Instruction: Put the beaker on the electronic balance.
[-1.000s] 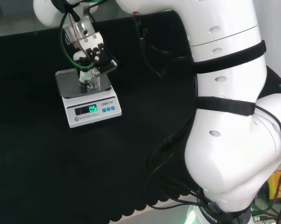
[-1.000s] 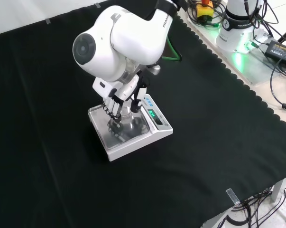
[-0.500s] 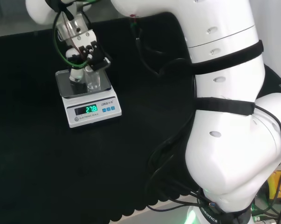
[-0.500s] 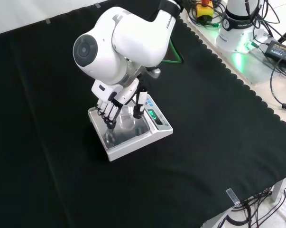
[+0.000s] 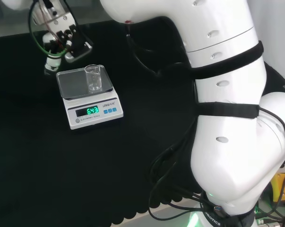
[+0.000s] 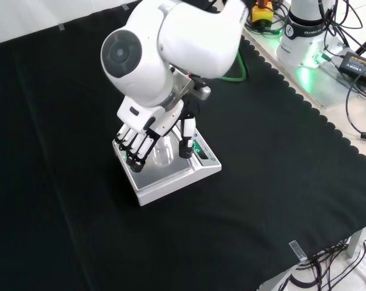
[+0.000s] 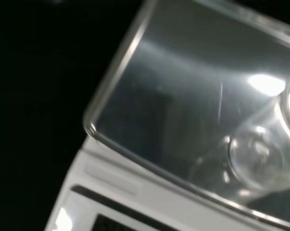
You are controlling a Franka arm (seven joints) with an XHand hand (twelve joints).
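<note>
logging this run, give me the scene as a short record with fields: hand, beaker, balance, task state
hand: the hand is open, fingers straight, clear of the beaker
beaker: the beaker is clear, stands upright on the pan, and nothing holds it
balance: the electronic balance sits on the black cloth with its green display lit
task state: beaker is placed on the balance

black cloth (image 6: 280, 157) over bench — scalloped edge, cables (image 6: 352, 36) beyond
</note>
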